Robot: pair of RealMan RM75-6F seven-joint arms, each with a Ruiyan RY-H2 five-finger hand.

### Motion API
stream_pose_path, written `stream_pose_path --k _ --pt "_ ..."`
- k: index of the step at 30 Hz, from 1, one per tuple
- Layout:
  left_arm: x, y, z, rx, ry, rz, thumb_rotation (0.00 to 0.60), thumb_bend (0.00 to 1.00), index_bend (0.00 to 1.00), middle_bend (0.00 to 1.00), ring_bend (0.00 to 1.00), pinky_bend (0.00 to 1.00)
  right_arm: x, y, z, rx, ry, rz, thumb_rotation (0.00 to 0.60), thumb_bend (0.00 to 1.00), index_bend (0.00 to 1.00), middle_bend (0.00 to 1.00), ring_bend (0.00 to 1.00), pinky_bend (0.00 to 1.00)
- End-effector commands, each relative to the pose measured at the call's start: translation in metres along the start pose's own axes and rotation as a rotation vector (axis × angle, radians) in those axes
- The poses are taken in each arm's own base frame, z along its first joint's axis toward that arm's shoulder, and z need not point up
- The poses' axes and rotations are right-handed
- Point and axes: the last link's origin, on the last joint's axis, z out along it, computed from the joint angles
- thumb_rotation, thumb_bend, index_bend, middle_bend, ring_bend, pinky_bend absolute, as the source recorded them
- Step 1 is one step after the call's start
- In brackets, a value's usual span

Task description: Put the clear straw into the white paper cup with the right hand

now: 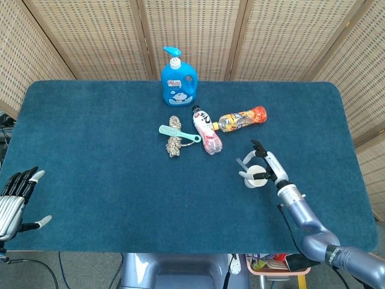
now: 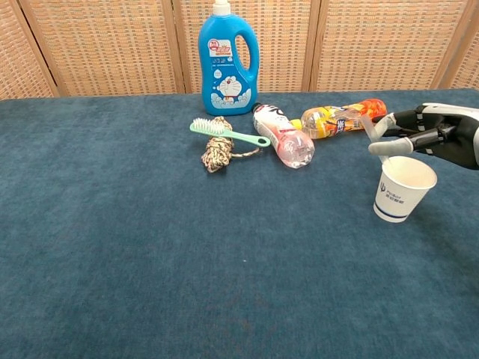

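- Straw (image 2: 372, 132) and cup (image 2: 403, 188) sit at the right of the chest view, and at the lower right of centre in the head view. The straw is clear plastic, and its lower part runs down into the mouth of the white paper cup.
- Its long axis leans: the upper end points to the upper left of the chest frame, toward the orange bottle (image 2: 340, 117), and the lower end points down and right into the cup. How deep it reaches I cannot tell, since the fingers cover that stretch.
- The right hand (image 2: 434, 138) hangs just above the cup's rim, coming in from the right edge of the frame. Its thumb and a fingertip (image 2: 378, 148) stand apart just above the rim, so I judge the straw is let go, no longer held.
- The coming move turns on this: the cup lies directly under the hand, so opening the fingers has left the straw resting against the rim.
- The left hand (image 1: 17, 198) is far off at the lower left of the head view, fingers apart and holding nothing.
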Motion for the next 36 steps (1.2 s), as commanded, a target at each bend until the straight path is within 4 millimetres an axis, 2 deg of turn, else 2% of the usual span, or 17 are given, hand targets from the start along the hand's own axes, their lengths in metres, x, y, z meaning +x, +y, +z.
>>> stream_pose_path --k 1,6,11,14,16,18,25,29,36 --pt "0.0 0.0 0.0 -0.001 -0.001 0.0 0.6 0.13 0.0 0.0 0.0 0.0 0.001 0.001 -0.001 0.006 -0.007 -0.001 0.6 0.18 0.48 0.0 0.0 0.0" --pt "0.0 0.0 0.0 -0.002 0.001 -0.002 0.6 0.13 0.0 0.0 0.0 0.0 0.002 -0.001 -0.005 0.027 -0.02 0.007 0.6 0.18 0.38 0.0 0.0 0.0" --pt "0.001 0.0 -0.001 -0.004 0.001 -0.003 0.6 0.13 0.0 0.0 0.0 0.0 0.012 -0.012 -0.019 0.105 -0.026 -0.087 0.6 0.18 0.12 0.0 0.0 0.0" --pt "0.001 0.0 -0.001 -0.005 0.003 -0.002 0.6 0.13 0.0 0.0 0.0 0.0 0.019 -0.017 -0.032 0.148 -0.027 -0.202 0.6 0.15 0.01 0.0 0.0 0.0" --pt "0.002 0.0 -0.002 -0.008 0.006 -0.001 0.6 0.13 0.0 0.0 0.0 0.0 0.028 -0.023 -0.05 0.196 -0.028 -0.346 0.6 0.11 0.0 0.0 0.0 0.0" --pt "0.002 0.001 -0.004 -0.013 0.014 0.001 0.6 0.13 0.0 0.0 0.0 0.0 0.04 -0.025 -0.084 0.268 0.004 -0.598 0.6 0.09 0.0 0.0 0.0 0.0" --pt "0.003 0.001 -0.009 -0.022 0.03 0.003 0.6 0.13 0.0 0.0 0.0 0.0 0.051 -0.012 -0.148 0.289 0.139 -0.872 0.6 0.08 0.0 0.0 0.0 0.0" --pt "0.003 0.003 -0.012 -0.031 0.038 0.008 0.6 0.13 0.0 0.0 0.0 0.0 0.056 -0.002 -0.173 0.255 0.246 -0.97 0.6 0.08 0.0 0.0 0.0 0.0" --pt "0.003 0.005 -0.016 -0.037 0.061 0.026 0.6 0.13 0.0 0.0 0.0 0.0 0.058 0.005 -0.2 0.189 0.396 -1.047 0.6 0.08 0.0 0.0 0.0 0.0"
